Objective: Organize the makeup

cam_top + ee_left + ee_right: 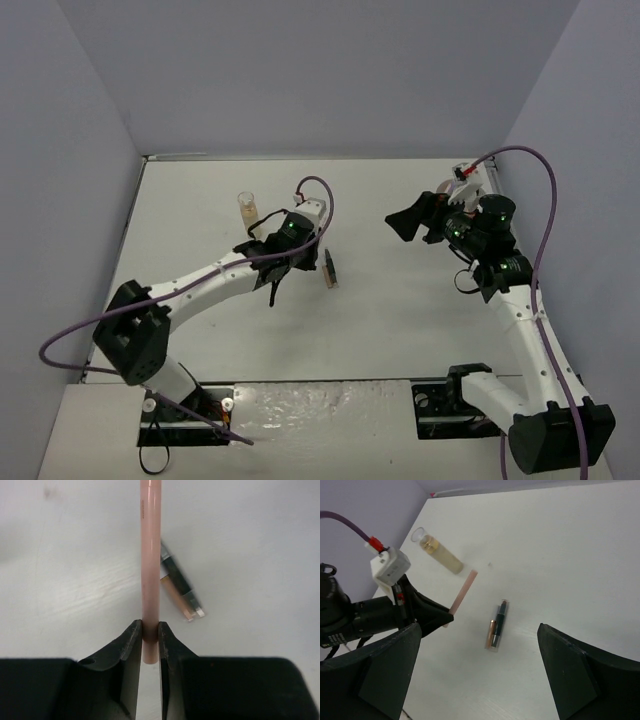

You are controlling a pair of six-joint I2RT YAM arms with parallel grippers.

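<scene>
Pink stick: pinched near one end in the left pincer, the long remainder reaching ahead of the jaws over the middle of the bench; lifted or resting on its far tip, cannot tell.
Left pincer: closed on the pink stick, a jaw on each side, the short end poking back between them.
Stick handling: judged light, stiff, smooth and round. Likely to roll on the bench and to swivel in a hold this far from its middle, so a grip nearer the middle looks steadier. A gentle squeeze should be enough.
Two sticks: one dark, one copper-beige with a clear end. Lying side by side and touching on the bench, just beyond the pink stick and apart from it.
Pair handling: thin and low on the bench, so best taken across the barrel one at a time. A squeeze on both may shoot one out.
Bottle: clear, with beige liquid, seemingly upright near the pink stick's far end. Judged easy to tip, so best held round the body.
Right pincer: jaws wide apart, holding nothing, over the right side of the bench, well apart from the makeup.
Step in hand: probably bringing the pink stick to the right pincer to hand it over.
</scene>
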